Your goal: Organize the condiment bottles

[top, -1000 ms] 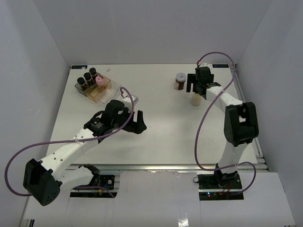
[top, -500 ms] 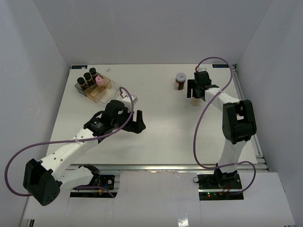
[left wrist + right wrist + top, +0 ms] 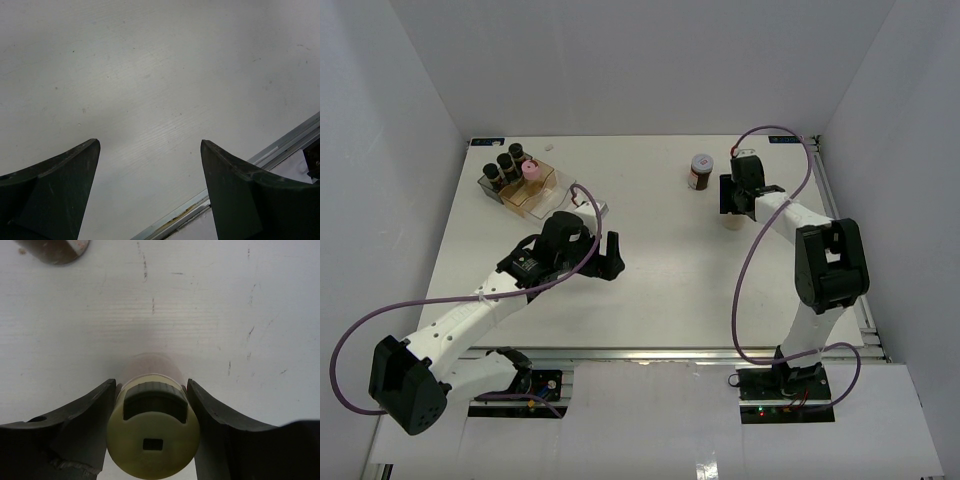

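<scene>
My right gripper (image 3: 733, 204) at the back right of the table is shut on a pale yellow condiment bottle (image 3: 152, 435), a black finger pressed against each side of its cap. That bottle (image 3: 732, 221) stands on the table, mostly hidden under the gripper. Just behind it to the left stands a wider grey-lidded bottle with a red label (image 3: 701, 171). At the back left, three black-capped bottles (image 3: 506, 162) and a pink-capped one (image 3: 531, 171) stand in a clear bin (image 3: 560, 182). My left gripper (image 3: 612, 256) hovers open over bare table, with nothing between its fingers (image 3: 60, 175).
The grey-lidded bottle's base (image 3: 52, 250) shows at the top left of the right wrist view. The table's metal front rail (image 3: 280, 150) runs below the left gripper. White walls close in the table on three sides.
My right gripper went from wide open to shut on the pale yellow bottle and shifted slightly over it. The left arm has barely moved.
</scene>
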Robot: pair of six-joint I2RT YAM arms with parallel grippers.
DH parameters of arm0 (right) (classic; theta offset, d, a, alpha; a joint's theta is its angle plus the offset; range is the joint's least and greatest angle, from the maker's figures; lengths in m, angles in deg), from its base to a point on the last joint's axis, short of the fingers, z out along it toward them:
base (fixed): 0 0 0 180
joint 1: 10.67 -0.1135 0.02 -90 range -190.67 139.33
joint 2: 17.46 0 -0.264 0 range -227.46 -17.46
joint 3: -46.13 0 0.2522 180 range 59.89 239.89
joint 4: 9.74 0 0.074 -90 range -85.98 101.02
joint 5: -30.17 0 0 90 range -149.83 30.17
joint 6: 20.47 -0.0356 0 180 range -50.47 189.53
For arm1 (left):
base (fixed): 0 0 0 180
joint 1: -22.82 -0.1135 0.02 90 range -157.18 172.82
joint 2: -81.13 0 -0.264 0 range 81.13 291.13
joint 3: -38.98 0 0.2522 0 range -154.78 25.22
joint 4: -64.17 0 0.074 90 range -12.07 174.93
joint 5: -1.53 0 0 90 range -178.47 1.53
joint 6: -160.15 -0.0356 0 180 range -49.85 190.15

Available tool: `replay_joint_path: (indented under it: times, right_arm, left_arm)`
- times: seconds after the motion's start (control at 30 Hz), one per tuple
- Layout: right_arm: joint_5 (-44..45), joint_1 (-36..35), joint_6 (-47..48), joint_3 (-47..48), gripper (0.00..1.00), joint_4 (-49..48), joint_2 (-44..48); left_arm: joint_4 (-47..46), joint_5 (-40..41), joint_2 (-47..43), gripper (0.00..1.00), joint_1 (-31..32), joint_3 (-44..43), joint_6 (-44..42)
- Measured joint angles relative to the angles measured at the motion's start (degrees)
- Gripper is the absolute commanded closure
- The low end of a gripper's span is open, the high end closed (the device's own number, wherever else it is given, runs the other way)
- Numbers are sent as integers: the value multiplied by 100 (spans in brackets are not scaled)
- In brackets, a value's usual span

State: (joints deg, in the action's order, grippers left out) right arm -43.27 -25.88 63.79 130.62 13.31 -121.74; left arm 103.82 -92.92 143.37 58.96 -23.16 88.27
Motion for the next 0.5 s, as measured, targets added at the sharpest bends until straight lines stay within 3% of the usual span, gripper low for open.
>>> replay_joint_path:
  times: [0.13, 0.5]
  right_arm:
    - [72, -645, -19, -481, 66, -51, 528]
    - [428, -3715, -621, -826, 66, -116, 827]
  left_arm:
    - [42, 207, -13, 8, 0, 0, 55]
    - [1006, 1392, -742, 8, -2, -114, 715]
